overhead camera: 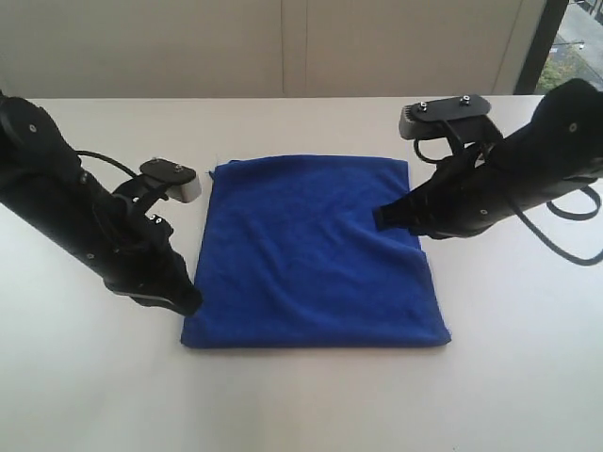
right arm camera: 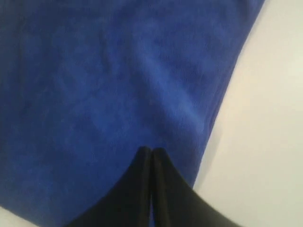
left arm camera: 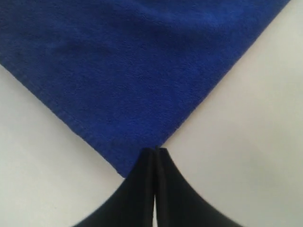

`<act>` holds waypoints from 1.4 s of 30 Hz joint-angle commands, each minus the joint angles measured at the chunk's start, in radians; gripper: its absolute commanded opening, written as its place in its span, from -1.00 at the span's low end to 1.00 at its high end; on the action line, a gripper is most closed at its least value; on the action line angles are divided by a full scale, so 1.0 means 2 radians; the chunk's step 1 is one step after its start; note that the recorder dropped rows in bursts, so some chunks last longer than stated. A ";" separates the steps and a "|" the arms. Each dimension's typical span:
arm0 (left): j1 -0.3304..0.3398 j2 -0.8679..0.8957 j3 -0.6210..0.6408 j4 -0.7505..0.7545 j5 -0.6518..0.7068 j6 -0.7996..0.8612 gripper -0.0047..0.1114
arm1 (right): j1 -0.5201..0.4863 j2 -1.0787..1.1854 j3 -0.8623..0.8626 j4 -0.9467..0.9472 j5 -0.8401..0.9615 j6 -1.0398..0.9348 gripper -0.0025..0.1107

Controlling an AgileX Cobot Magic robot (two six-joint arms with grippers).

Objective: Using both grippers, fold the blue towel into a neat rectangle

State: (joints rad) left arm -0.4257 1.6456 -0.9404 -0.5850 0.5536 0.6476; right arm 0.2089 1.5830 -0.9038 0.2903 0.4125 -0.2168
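The blue towel point(overhead camera: 311, 254) lies flat on the surface point(overhead camera: 301, 405), your left gripper point(overhead camera: 191, 301) pinched closed at its near corner and your right gripper point(overhead camera: 382, 217) closed over the opposite edge, both empty, so spread each before taking matching corners.

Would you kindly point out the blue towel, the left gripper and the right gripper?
blue towel point(overhead camera: 311, 254), exterior view, middle of the cloth.
left gripper point(left arm camera: 155, 150), left wrist view, between the tips of its shut jaws.
right gripper point(right arm camera: 151, 150), right wrist view, between the tips of its shut jaws.
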 commanded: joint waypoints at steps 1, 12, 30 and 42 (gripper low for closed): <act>-0.003 0.028 0.001 -0.006 -0.020 0.002 -0.92 | 0.000 0.036 -0.003 -0.007 -0.082 0.002 -0.96; -0.003 0.093 0.001 -0.006 -0.017 0.003 -0.92 | 0.000 0.161 -0.020 -0.007 -0.206 0.002 -0.96; -0.003 0.093 0.001 0.001 -0.005 0.003 -0.92 | -0.001 0.212 -0.027 -0.007 -0.281 -0.110 -0.96; -0.003 0.087 -0.002 0.001 0.012 0.006 -0.92 | -0.001 0.193 -0.027 -0.007 -0.270 -0.167 -0.96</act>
State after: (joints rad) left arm -0.4257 1.8188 -0.9485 -0.6019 0.5185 0.6494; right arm 0.2089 1.9975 -0.9548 0.2825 -0.1482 -0.5401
